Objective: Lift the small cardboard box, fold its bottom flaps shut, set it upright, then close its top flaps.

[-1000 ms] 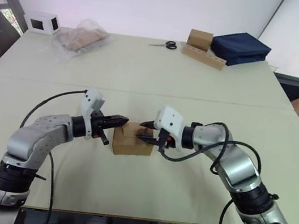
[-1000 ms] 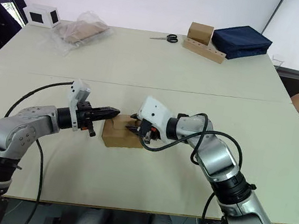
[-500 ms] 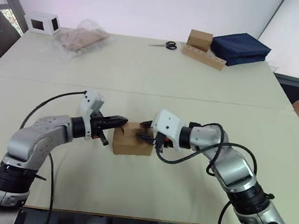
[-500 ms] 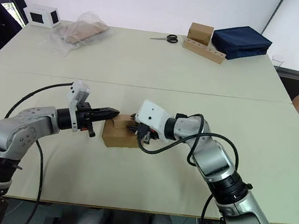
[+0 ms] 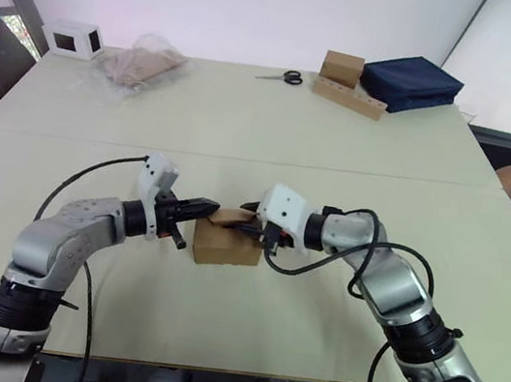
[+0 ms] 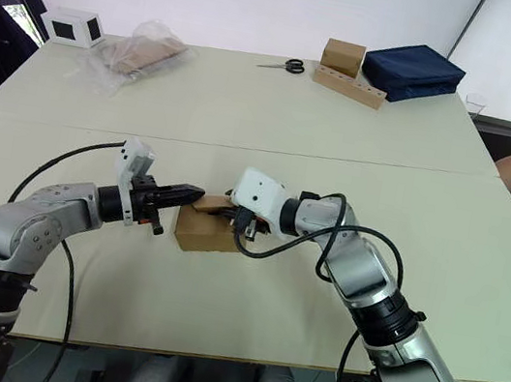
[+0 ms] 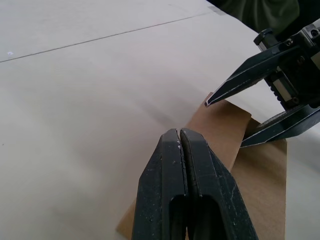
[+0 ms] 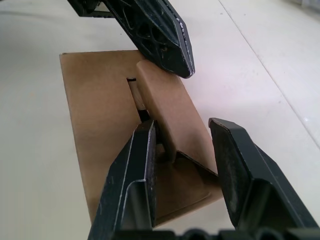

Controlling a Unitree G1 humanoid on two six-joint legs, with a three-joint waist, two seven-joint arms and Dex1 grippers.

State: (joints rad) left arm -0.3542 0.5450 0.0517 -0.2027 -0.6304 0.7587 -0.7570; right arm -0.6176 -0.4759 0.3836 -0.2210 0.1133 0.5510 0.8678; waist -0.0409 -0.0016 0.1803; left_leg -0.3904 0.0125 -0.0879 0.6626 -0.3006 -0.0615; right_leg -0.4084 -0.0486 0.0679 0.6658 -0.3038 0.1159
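Now, change: since a second ago I see my right gripper (image 6: 239,220) has slid in closer over the small cardboard box (image 5: 225,246), and one of the top flaps (image 8: 165,112) is only partly folded down, still tilted up at an angle.
Meaning: I judge the top closing is well under way; a dark slot at the seam suggests the flaps are not fully seated, though the view there is poor.
Box: it sits upright on the worktop (image 5: 340,156), between my two arms.
Left gripper (image 7: 180,142): jaws pressed shut on nothing, tip resting at the left edge of the box top, beside the tilted flap.
Right gripper: jaws parted, straddling the tilted flap, one finger tucked along the seam, the other off to the flap's outer side.
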